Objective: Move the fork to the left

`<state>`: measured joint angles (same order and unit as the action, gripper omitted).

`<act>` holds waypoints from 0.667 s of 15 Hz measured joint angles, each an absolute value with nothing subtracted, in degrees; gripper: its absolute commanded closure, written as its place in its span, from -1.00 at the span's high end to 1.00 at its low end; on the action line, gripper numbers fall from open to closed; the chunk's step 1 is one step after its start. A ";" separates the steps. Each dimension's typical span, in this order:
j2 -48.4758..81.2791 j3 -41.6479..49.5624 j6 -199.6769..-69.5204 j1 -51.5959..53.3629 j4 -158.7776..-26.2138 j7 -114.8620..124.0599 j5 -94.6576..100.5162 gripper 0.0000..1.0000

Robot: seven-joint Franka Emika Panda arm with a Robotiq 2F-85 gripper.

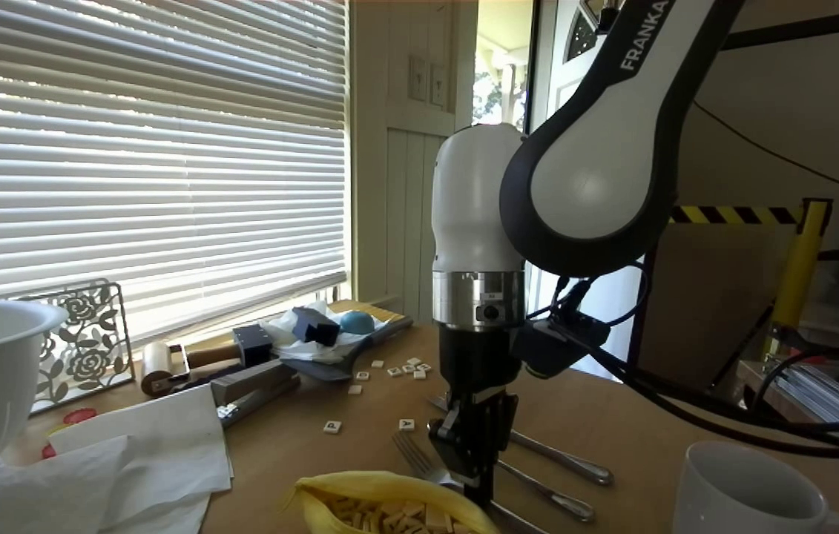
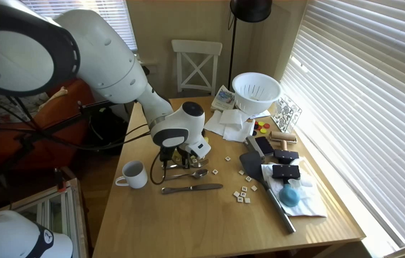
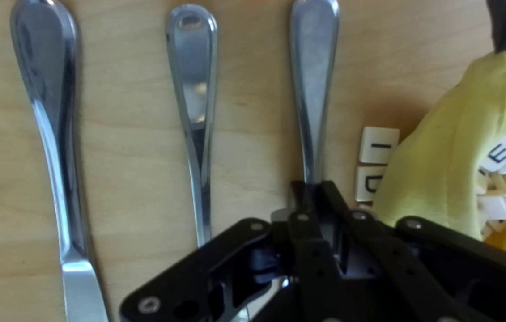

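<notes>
The silver fork (image 3: 314,67) lies between the spoon and the yellow pouch in the wrist view, its handle pointing to the top. My gripper (image 3: 310,190) is shut on the fork's narrow neck, with a fingertip on each side. The fork's tined head is hidden behind the gripper there. In an exterior view, the tines (image 1: 415,454) show to the left of the gripper (image 1: 477,486), close to the table. In an exterior view, the fork's head (image 2: 201,163) shows beside the gripper (image 2: 186,163), which the wrist partly hides.
The spoon (image 3: 192,67) and knife (image 3: 51,103) lie beside the fork. A yellow pouch (image 3: 440,147) of letter tiles is close on the gripper's other side. A white mug (image 2: 135,175) stands near the handles. Loose tiles (image 2: 243,194) and a spatula (image 2: 252,165) lie farther off.
</notes>
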<state>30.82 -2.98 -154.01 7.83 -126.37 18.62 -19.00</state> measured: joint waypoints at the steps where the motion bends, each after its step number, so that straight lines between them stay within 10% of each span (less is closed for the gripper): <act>1: 30.82 -2.87 -154.01 7.98 -126.35 18.76 -18.84 -0.93; 2: 30.82 -2.76 -154.01 8.12 -126.35 18.87 -18.73 -0.30; 10: 26.42 -2.41 -153.93 5.09 -128.20 18.40 -18.84 0.65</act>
<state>26.42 -2.41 -153.93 5.09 -128.20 18.40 -18.84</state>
